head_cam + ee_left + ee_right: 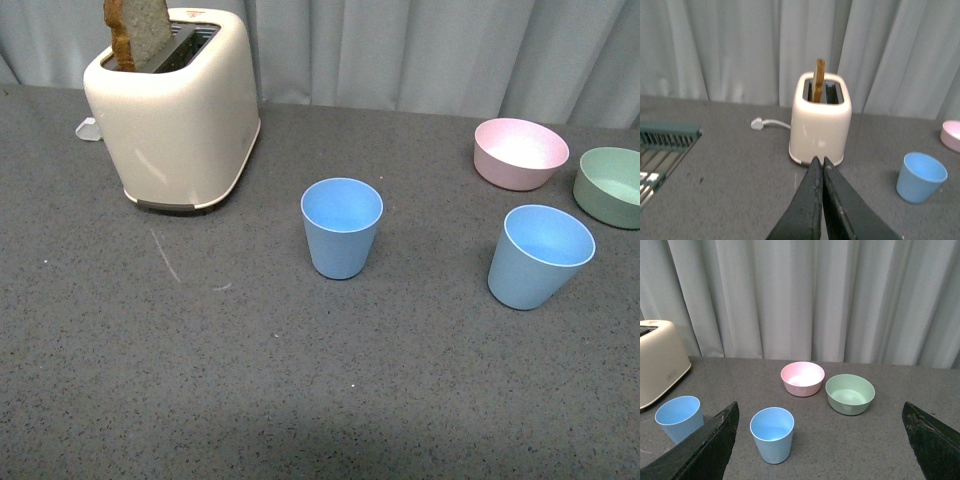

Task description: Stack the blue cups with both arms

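Two light blue cups stand upright and apart on the grey table. One cup [341, 227] is in the middle, the other [538, 256] to its right. Neither arm shows in the front view. The left wrist view shows my left gripper [820, 161] shut with nothing in it, its tips in front of the toaster, and one blue cup [921, 177] off to the side. In the right wrist view my right gripper [820, 412] is open wide; the right cup [772, 434] stands ahead between its fingers, apart from them, and the middle cup [679, 418] is beyond one finger.
A cream toaster [176, 110] with a slice of bread [138, 32] in it stands at the back left, its plug [756, 123] lying behind. A pink bowl [520, 152] and a green bowl [610, 185] sit at the back right. A rack [660, 150] shows in the left wrist view.
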Robot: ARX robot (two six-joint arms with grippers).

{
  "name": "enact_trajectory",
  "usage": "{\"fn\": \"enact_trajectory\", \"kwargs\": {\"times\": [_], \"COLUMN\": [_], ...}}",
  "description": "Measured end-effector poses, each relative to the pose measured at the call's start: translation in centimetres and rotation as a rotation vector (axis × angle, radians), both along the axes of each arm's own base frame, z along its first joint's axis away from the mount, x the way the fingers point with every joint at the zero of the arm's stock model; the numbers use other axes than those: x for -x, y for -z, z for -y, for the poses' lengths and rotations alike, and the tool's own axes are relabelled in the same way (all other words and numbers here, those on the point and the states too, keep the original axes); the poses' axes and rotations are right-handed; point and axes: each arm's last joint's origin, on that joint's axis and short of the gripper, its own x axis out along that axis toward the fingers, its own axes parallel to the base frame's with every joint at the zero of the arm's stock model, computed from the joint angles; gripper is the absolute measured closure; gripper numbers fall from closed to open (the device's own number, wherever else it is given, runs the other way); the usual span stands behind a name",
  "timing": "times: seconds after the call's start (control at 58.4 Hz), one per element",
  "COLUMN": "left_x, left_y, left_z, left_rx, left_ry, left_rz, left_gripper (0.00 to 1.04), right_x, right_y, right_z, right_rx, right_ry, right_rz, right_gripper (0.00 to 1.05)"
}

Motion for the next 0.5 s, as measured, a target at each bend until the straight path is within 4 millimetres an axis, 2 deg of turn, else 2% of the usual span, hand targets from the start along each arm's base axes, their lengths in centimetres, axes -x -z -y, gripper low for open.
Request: {"fn": "enact_trajectory", "kwargs": {"times": [0.12, 0.188, 0.257, 0.36, 0.497], "left_x": [0.1, 0.1, 0.1, 0.1, 0.1], "left_y": [0.0, -0.1, -0.1, -0.1, -0.1], "left_z": [0.0, 0.0, 0.0, 0.0, 0.0], "left_rx": [0.001, 0.0, 0.0, 0.0, 0.0], "left_ry": [0.0, 0.0, 0.0, -0.001, 0.0], "left_rz": [0.007, 0.008, 0.009, 0.008, 0.009], "left_gripper": [1.0, 0.84, 0.74, 0.56, 0.27], "right_x": [0.0, 0.0, 0.0, -0.3, -2.4], "right_y": [0.0, 0.0, 0.0, 0.3, -0.2], "right_z": [0.0, 0.0, 0.0, 0.3, 0.8], "right_rx": [0.0, 0.0, 0.001, 0.112, 0.17], "right_ry": [0.0, 0.0, 0.003, 0.103, 0.094], "right_rz": [0.0, 0.0, -0.001, -0.08, -0.168], "right_gripper": [0.1, 0.1, 0.1, 0.1, 0.1]}}
